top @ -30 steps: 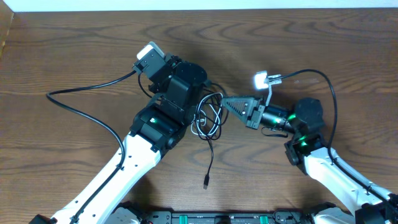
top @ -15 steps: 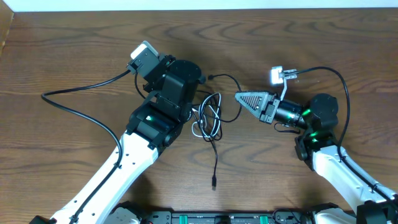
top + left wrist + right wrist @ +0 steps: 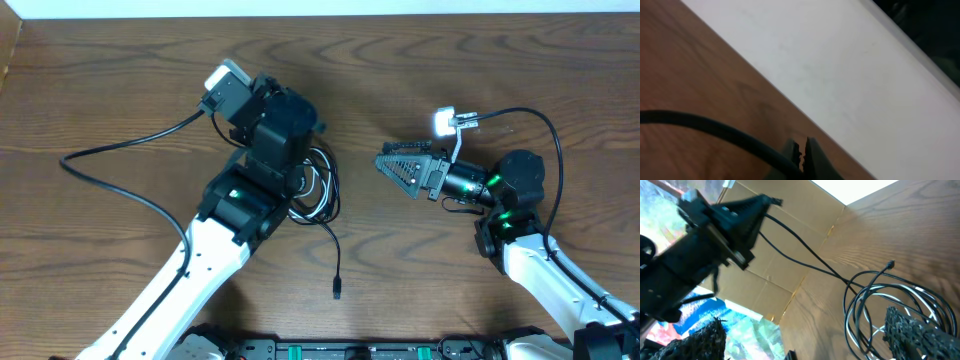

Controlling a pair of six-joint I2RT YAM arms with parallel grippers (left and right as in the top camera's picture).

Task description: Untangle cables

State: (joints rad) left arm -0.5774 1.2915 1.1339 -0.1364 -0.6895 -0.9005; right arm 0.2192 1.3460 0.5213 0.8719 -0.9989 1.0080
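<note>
Obs.: left claw [image 3: 801,154] clenched on the black cable [image 3: 334,250]. Right wrist view shows that cable running from the claw tip down into the coil. Right claw [image 3: 383,157] released, fingers wide, nothing in it, near the tangle on its right w/ a clear gap btwn.

Location: tangle hangs from the left claw near centre, partly hidden under the left wrist in overhead view. White cable [image 3: 880,329] is looped inside the black coils. Black tail runs toward the robot's side, and its plug [image 3: 337,290] hangs free above the wood.

Step in hand (judgement): left holds black as anchor; right goes in for white.

Rec.:
- Right claw to approach low and take a white loop only, at an outer edge of the coil where no black strand crosses it
- Close fully before any pull; cord is thin and poss. slips
- Pull white away from the left claw, slow and straight, while left keeps black firm
- Stop if the coils tighten; re-grip nearer a free end

Risk: pinching both cords together would drag the whole bundle. Don't confuse w/ the arm's wire [image 3: 120,180], which is thicker
</note>
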